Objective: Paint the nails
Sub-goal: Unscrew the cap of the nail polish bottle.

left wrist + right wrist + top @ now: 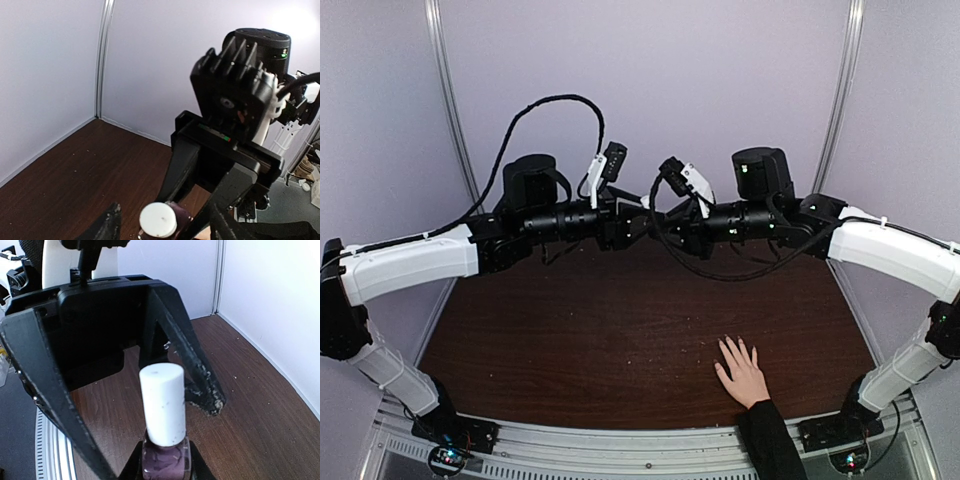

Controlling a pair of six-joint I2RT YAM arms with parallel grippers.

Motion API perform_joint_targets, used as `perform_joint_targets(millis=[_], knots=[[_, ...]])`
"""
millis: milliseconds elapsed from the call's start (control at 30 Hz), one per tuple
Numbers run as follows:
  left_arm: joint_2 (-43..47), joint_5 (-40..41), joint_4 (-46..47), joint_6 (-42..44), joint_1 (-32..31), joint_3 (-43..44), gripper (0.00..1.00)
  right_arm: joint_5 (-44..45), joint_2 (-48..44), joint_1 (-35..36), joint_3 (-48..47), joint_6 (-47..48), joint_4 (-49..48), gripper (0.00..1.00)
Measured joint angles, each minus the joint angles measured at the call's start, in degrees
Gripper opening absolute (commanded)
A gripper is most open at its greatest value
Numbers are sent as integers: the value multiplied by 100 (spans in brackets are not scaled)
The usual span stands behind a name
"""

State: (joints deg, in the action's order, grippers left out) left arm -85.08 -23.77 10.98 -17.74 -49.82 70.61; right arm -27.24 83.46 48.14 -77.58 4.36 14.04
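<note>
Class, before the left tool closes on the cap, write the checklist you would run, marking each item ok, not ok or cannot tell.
1. Right tool shut on the purple bottle: ok.
2. Left tool open, its fingers either side of the white cap: ok.
3. Cap clear of both left fingers: ok.
4. Cap loose enough to unscrew: cannot tell.
5. Human hand flat on the table, fingers spread: ok.
6. Nails bare: cannot tell, too small.
</note>
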Motion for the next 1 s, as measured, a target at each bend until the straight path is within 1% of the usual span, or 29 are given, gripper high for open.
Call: perform_joint_targets(millis=[67, 100, 300, 533, 733, 867, 1000], knots=[[61, -142, -61, 52, 2, -26, 73, -125, 0, 0, 0, 9, 9, 0], [120, -214, -70, 81, 9, -66, 74, -170, 0, 0, 0, 15, 11, 0], [551, -807, -197, 321, 63, -166, 74, -667, -13, 0, 0, 48, 120, 0], [901, -1860, -293, 894, 98, -203, 72, -1873, -26, 0, -17, 225, 367, 0], [977, -2573, -474, 1300, 98, -223, 68, -2658, -26, 0, -286, 498, 870, 0], [977, -2922, -470, 1449, 98, -278, 64, -3104, -24, 0, -404, 599, 1058, 0], [977, -3047, -380, 1521, 96, -393, 60, -3462, 46, 4, -490, 645, 1290, 0]])
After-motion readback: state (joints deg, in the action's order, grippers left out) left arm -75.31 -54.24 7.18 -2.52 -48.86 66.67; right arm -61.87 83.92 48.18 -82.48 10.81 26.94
